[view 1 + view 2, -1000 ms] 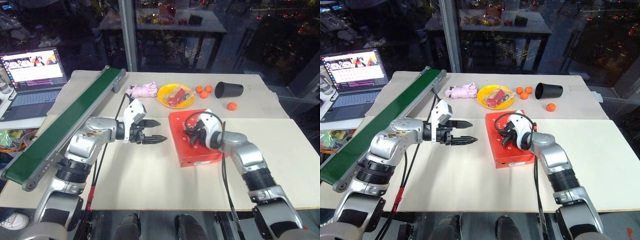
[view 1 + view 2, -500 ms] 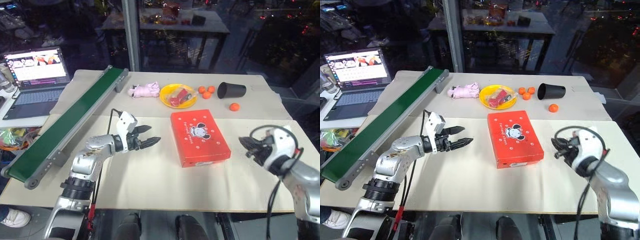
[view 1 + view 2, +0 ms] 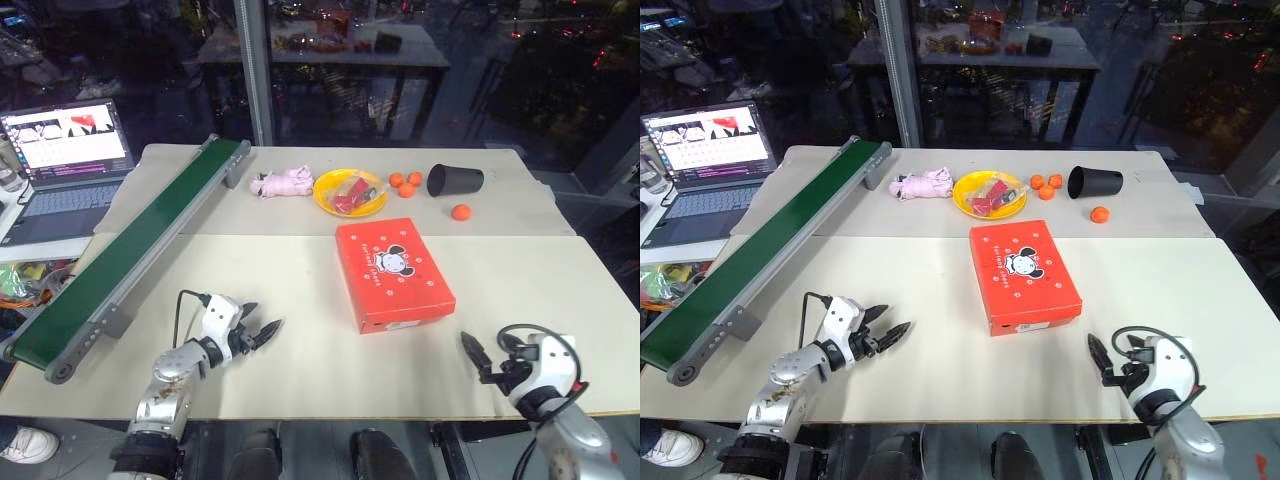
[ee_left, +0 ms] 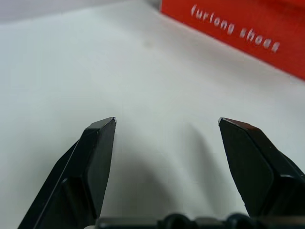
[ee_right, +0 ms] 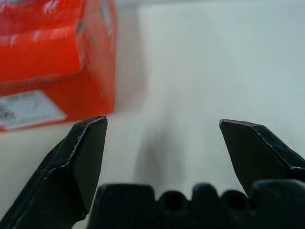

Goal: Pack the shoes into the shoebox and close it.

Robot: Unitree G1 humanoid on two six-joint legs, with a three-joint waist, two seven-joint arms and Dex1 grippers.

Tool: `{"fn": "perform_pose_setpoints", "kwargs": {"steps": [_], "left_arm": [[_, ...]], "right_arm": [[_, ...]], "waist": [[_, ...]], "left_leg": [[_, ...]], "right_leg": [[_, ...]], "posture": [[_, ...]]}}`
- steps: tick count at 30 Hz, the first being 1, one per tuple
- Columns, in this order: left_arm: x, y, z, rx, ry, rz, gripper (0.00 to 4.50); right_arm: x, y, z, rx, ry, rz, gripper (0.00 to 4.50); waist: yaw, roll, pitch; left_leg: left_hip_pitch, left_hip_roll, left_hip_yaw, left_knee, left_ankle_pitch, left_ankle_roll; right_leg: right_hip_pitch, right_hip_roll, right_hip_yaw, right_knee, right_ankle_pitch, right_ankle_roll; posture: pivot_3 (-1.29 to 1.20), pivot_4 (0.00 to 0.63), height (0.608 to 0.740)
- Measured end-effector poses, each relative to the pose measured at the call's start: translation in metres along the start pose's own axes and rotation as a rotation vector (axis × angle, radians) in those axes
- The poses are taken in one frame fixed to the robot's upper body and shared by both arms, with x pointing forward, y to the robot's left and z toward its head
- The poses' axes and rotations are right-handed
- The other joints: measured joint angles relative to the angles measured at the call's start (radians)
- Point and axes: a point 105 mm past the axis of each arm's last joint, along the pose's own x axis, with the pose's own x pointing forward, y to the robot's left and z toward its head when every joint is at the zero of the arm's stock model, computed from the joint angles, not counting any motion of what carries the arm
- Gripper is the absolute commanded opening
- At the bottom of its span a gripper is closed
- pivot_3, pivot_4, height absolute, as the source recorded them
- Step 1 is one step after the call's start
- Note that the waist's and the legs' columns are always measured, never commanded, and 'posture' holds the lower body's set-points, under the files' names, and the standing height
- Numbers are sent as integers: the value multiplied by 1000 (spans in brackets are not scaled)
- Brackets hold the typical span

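Note:
The orange-red shoebox [image 3: 393, 273] lies closed in the middle of the table, its lid with the white cartoon figure facing up. The shoes are out of view. My left gripper [image 3: 262, 330] hangs low over the table near the front edge, left of the box and well apart from it, open with nothing between its fingers [image 4: 97, 143]. My right gripper [image 3: 478, 358] sits low at the front right, just past the box's near right corner, also open and empty. The left wrist view shows the box's side [image 4: 248, 24], the right wrist view its corner [image 5: 52, 57].
A green conveyor belt [image 3: 130, 250] runs along the left side, with a laptop [image 3: 60, 150] beyond it. At the back stand a pink cloth bundle [image 3: 285, 184], a yellow bowl [image 3: 350, 192], small oranges [image 3: 406, 185], a tipped black cup [image 3: 455, 180] and one orange [image 3: 461, 212].
My right gripper has left the box lid, drawn back to the front right and opened. My left arm has sunk toward the front left, its gripper still open.

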Motion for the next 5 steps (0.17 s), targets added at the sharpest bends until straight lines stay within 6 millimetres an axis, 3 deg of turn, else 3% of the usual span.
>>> {"fn": "perform_pose_setpoints", "kwargs": {"steps": [5], "left_arm": [[8, -6, 0, -36, -46, 94, 3652]], "right_arm": [[7, 5, -3, 12, -23, -89, 4474]], "waist": [[4, 1, -1]], "left_leg": [[0, 0, 0, 0, -2, -3]], "right_leg": [[0, 0, 0, 0, 0, 0]], "posture": [[0, 150, 740]]}}
